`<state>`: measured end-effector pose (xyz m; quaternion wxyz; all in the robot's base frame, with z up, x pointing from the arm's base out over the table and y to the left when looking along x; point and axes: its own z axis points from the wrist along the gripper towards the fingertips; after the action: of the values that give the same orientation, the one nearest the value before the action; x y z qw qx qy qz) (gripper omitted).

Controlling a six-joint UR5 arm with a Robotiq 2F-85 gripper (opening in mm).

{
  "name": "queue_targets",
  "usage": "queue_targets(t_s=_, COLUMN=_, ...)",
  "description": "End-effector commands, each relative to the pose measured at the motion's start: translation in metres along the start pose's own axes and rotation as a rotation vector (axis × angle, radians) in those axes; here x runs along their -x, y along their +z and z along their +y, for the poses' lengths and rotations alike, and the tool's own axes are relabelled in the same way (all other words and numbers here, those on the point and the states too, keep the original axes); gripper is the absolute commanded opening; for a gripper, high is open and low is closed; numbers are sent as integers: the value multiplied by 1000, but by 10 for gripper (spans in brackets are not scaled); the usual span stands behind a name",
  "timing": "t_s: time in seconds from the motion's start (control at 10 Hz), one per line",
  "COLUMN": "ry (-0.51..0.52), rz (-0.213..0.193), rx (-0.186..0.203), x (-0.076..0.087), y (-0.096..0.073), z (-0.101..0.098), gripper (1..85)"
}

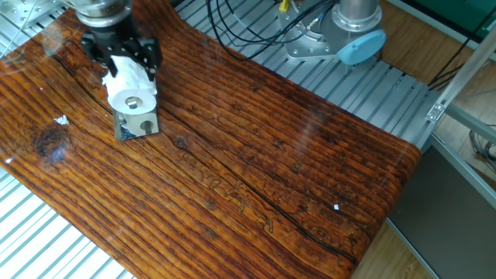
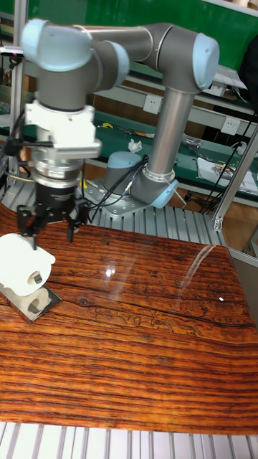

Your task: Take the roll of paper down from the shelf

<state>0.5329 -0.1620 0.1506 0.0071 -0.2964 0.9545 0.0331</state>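
The white roll of paper (image 1: 130, 91) lies on top of the shelf (image 1: 139, 124), a shiny metal plate that mirrors the roll's end, at the table's far left. Its hollow core faces the fixed camera. My gripper (image 1: 122, 59) hangs over the far end of the roll, open, with one dark finger on each side of it. Whether the fingers (image 1: 150, 57) touch the paper I cannot tell. In the tall fixed view the roll (image 2: 21, 267) rests on the shelf (image 2: 33, 301) at the left edge, and the gripper (image 2: 51, 224) stands just above and behind it.
The wooden table (image 1: 256, 163) stretches right and forward of the shelf. The arm's base (image 1: 341, 35) and black cables (image 1: 248, 31) sit on the ribbed metal bench behind. A small white scrap (image 1: 61, 119) lies left of the shelf.
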Motion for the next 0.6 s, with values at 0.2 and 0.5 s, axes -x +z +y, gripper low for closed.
queue_targets(t_s=0.2, ry=-186, rz=-19, rx=16, x=-21, y=6, z=-22, gripper=850)
queue_targets(t_s=0.5, ry=-215, rz=-30, rx=33, x=-29, y=16, z=-24, gripper=850)
